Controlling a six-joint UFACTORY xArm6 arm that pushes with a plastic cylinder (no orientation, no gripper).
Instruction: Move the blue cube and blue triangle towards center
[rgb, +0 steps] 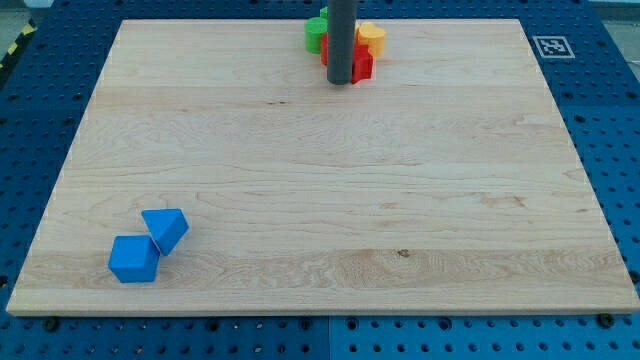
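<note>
Seeing my tip (340, 82) at 12 o'clock, holding nothing beside the red block (361, 65), you should bring it around below-left of the touching blue cube (134, 259) and blue triangle (166, 228) at 7 o'clock, then push both gently toward centre.

We see a pale wooden board (320, 180) with visible grain and a smooth, matt finish, lying on a blue perforated metal base (610, 90). On the board, the blue cube (134, 259) and blue triangle (166, 229) look like smooth, matt plastic. Our rod (341, 40) at the board's top edge is dark grey with a dull sheen.
</note>
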